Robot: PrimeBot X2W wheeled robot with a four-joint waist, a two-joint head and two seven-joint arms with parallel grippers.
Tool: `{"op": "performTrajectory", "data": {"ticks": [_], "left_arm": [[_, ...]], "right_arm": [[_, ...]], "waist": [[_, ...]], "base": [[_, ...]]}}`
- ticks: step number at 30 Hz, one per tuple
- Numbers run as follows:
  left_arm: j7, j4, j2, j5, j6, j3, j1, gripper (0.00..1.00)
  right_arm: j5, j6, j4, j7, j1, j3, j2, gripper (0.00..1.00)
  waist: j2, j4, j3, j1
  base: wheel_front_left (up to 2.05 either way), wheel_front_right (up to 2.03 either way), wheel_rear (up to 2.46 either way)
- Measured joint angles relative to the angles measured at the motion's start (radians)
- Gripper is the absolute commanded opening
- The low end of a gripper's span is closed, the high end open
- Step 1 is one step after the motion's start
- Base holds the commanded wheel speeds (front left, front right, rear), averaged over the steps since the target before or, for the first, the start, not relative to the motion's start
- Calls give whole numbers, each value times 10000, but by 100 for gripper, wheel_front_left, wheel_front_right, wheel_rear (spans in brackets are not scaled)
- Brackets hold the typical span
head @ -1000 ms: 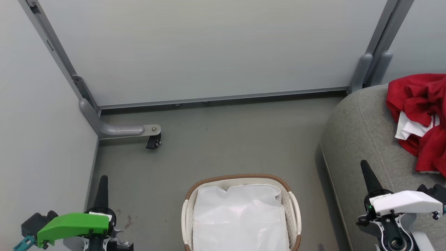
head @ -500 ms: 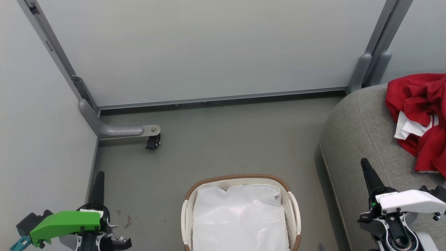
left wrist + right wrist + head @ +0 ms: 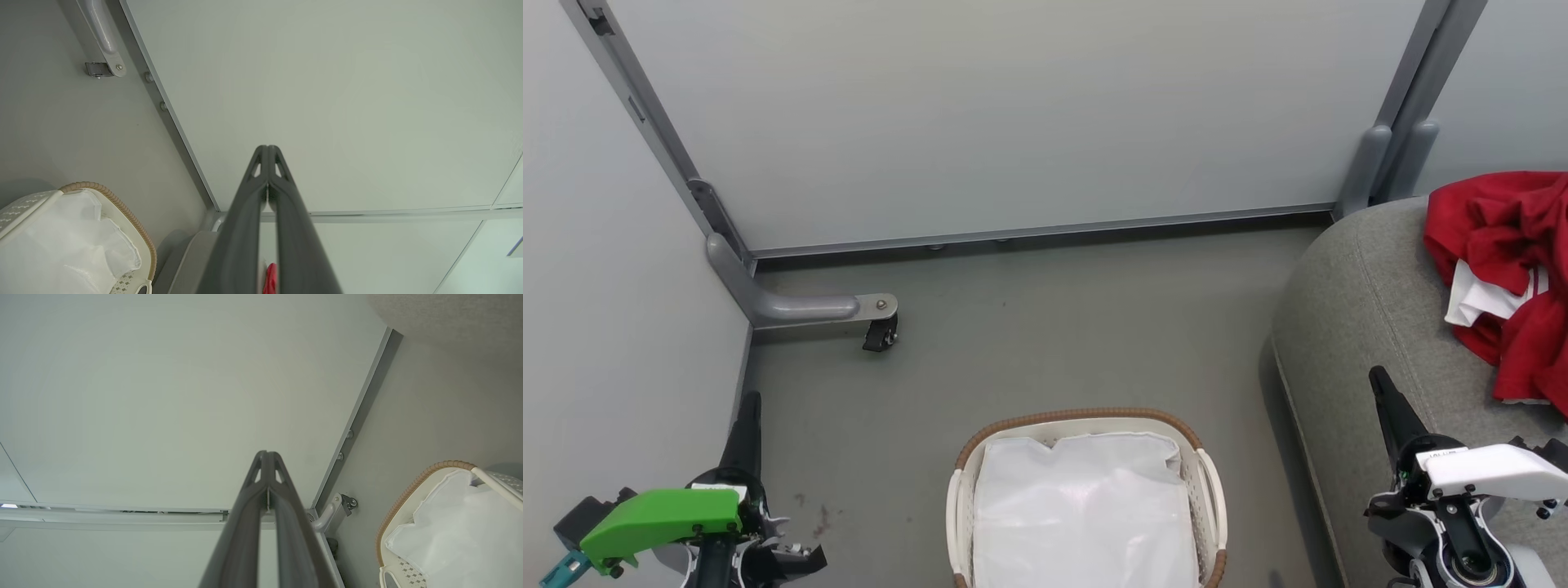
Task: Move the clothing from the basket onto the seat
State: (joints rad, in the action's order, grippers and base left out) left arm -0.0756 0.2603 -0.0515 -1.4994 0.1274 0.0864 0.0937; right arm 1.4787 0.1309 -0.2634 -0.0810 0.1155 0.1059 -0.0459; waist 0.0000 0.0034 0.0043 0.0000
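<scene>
The red clothes (image 3: 1503,245) lie in a heap on the sofa (image 3: 1356,327), just as they did a second ago. The basket (image 3: 1086,415) sits on the floor (image 3: 1054,327) with its white liner (image 3: 1086,506) in it, and I see nothing red inside. So the job looks done.

What has changed is small. The left end effector (image 3: 749,400) has slid a little out to the left, away from the basket. The right end effector (image 3: 1379,377) has hardly moved and hangs over the front of the sofa. Both are clenched tight, fingers pressed together, with nothing in them. I think the arms are just going back to rest, since there is nothing more to pick up.
</scene>
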Motion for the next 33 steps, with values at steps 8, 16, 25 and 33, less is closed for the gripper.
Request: {"op": "performTrajectory", "data": {"ticks": [8, 16, 25, 33], "left_arm": [[-165, -52, 0, -518, 0, 98, 13, 0], [-297, -121, 0, -953, 4, 188, 55, 0], [-370, -153, 0, -1162, 6, 228, 90, 0], [-372, -153, 2, -1162, 6, 238, 90, 0]], "right_arm": [[570, -2, 81, -155, -9, 33, -4, 0], [1110, -2, 153, -282, -13, 65, -10, 0], [1327, -2, 180, -337, -16, 75, -12, 0], [1327, -2, 180, -341, -16, 77, -12, 0]], "waist": [[0, -14, -5, 0], [0, -29, -10, 0], [0, -34, -12, 0], [0, -34, -12, 0]], "base": [[0, 0, 0], [0, 0, 0], [0, 0, 0], [0, 0, 0]]}}
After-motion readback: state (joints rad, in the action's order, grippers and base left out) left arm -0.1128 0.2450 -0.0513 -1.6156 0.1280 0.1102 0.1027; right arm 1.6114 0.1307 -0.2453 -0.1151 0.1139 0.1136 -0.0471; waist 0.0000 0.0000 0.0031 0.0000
